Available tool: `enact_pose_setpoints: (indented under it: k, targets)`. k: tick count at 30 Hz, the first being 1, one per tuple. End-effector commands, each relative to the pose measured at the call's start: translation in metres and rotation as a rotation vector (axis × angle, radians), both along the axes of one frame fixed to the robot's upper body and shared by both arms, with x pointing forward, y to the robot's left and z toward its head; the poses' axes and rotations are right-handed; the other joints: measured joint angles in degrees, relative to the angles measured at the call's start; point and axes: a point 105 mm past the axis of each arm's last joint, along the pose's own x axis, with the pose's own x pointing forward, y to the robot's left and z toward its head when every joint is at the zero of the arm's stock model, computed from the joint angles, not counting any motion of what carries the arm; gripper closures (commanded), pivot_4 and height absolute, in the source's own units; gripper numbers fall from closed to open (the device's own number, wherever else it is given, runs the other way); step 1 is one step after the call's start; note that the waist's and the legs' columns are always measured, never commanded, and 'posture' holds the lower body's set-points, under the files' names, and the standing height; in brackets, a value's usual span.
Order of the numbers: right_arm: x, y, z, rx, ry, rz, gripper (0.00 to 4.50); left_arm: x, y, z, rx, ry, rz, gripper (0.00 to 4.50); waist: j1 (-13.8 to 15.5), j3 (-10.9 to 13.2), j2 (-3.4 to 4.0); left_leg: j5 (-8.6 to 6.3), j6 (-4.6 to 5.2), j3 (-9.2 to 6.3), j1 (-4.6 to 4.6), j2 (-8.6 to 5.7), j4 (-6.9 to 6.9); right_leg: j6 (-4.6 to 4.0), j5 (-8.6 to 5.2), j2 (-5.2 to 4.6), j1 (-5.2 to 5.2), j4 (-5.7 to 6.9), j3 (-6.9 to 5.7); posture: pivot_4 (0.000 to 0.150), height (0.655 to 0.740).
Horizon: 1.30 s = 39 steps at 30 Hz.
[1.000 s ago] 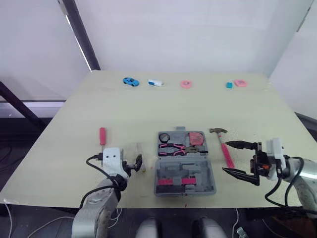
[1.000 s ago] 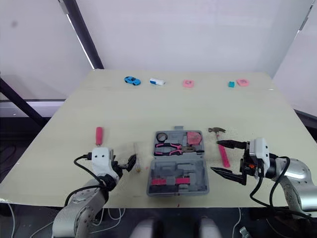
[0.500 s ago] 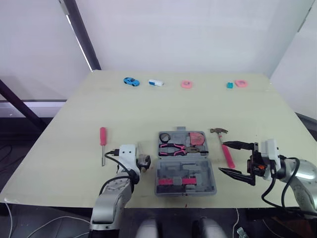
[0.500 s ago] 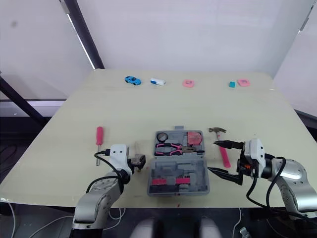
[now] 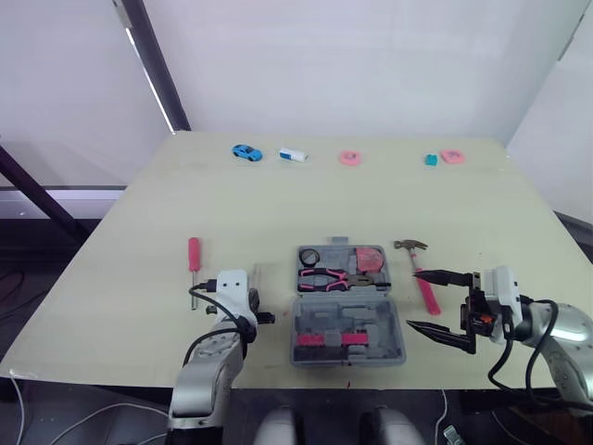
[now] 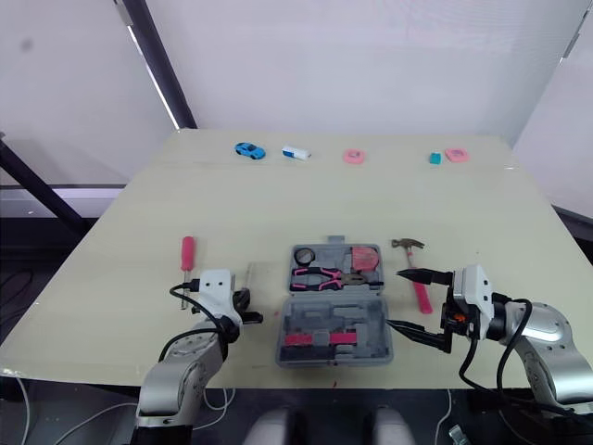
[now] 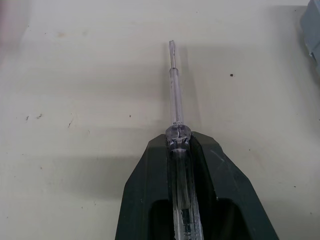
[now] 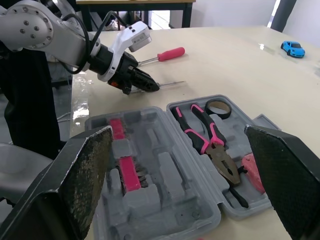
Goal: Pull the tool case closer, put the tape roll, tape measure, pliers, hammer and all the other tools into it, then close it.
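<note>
Left claw (image 7: 179, 143) pinches clear screwdriver (image 7: 173, 95) low at the surface (image 5: 278, 213); lift level, carry right into tool case (image 5: 347, 324); right claw (image 5: 412, 299) spread beside hammer (image 5: 422, 278).

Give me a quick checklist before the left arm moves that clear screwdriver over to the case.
1. Grip: the left gripper is shut on the clear screwdriver, shaft pointing straight out. Ok.
2. Tool case open, both halves lying flat. Ok.
3. Free slot for the screwdriver: cannot tell.
4. Pliers, tape roll and tape measure are in the case. Ok.
5. Right gripper open beside the hammer. Ok.
6. All tools packed: not ok, the hammer and red screwdriver lie on the table.
</note>
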Motion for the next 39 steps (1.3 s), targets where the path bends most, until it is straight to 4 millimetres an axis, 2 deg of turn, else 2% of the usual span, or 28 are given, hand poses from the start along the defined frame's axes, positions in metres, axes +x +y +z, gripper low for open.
enact_pose_setpoints:
  k: [1, 7, 9, 13, 18, 25, 30, 33, 39]
  targets:
    - [-0.002, 0.005, 0.009, 0.013, -0.038, 0.022, 0.0, -0.003, 0.0, -0.007, 0.019, 0.01, -0.025, 4.42, 0.01, 0.0, 0.0, 0.0, 0.0, 0.0, 0.0, 0.0, 0.0, 0.0, 0.0, 0.0, 0.0, 0.0, 0.0, 0.15, 0.74]
    - [-0.001, 0.006, 0.013, 0.025, -0.044, 0.034, 0.0, -0.007, 0.009, 0.002, -0.01, -0.031, -0.108, 4.42, -0.3, 0.0, 0.01, 0.0, 0.0, 0.01, 0.01, 0.01, 0.0, -0.01, 0.0, 0.0, 0.0, 0.01, 0.0, 0.15, 0.74]
    - [-0.001, 0.006, 0.014, 0.025, -0.045, 0.036, 0.0, -0.009, 0.003, 0.01, -0.072, -0.064, -0.208, 4.42, -0.52, 0.0, 0.01, 0.0, 0.0, 0.01, 0.01, 0.02, 0.0, -0.02, -0.01, 0.0, -0.01, 0.0, 0.0, 0.15, 0.74]
    - [0.001, 0.005, 0.014, 0.024, -0.047, 0.037, 0.0, -0.015, 0.01, 0.025, 0.011, -0.075, -0.373, 4.42, -0.59, 0.05, -0.07, 0.0, 0.0, 0.0, 0.0, 0.04, 0.0, -0.03, -0.02, 0.01, -0.02, 0.0, -0.02, 0.15, 0.74]
    - [0.003, 0.005, 0.014, 0.029, -0.047, 0.04, 0.0, -0.021, 0.014, 0.042, 0.003, -0.077, -0.554, 4.42, -0.45, 0.06, -0.07, 0.0, 0.0, 0.02, -0.01, 0.05, 0.0, -0.13, -0.07, -0.01, -0.02, -0.01, -0.03, 0.15, 0.74]
    - [0.004, 0.002, 0.012, 0.026, -0.042, 0.036, 0.0, -0.037, -0.016, 0.07, -0.017, -0.034, -1.002, 4.42, -0.41, 0.12, -0.03, 0.0, 0.0, 0.04, -0.02, 0.06, -0.01, -0.2, -0.12, -0.02, -0.03, -0.03, -0.04, 0.15, 0.74]
    - [0.004, 0.0, 0.013, 0.031, -0.049, 0.008, 0.0, -0.036, -0.033, 0.081, 0.014, 0.007, -1.164, 4.42, -0.32, 0.16, -0.04, 0.0, 0.0, 0.05, -0.04, 0.05, 0.0, -0.12, -0.08, -0.01, -0.03, -0.04, -0.03, 0.15, 0.74]
    - [0.004, -0.001, 0.013, 0.028, -0.054, -0.006, 0.0, -0.037, -0.04, 0.081, 0.044, 0.066, -1.252, 4.42, -0.55, 0.17, -0.03, 0.0, 0.0, 0.05, -0.03, 0.05, -0.01, -0.03, -0.03, 0.01, -0.03, -0.02, -0.03, 0.15, 0.74]
    - [0.004, -0.011, 0.014, 0.014, -0.07, -0.059, 0.0, -0.024, -0.059, 0.08, 0.095, 0.145, -1.351, 4.42, -0.35, 0.2, -0.04, 0.0, 0.0, 0.04, -0.05, 0.04, -0.01, 0.0, -0.03, 0.04, -0.03, -0.03, -0.03, 0.15, 0.74]
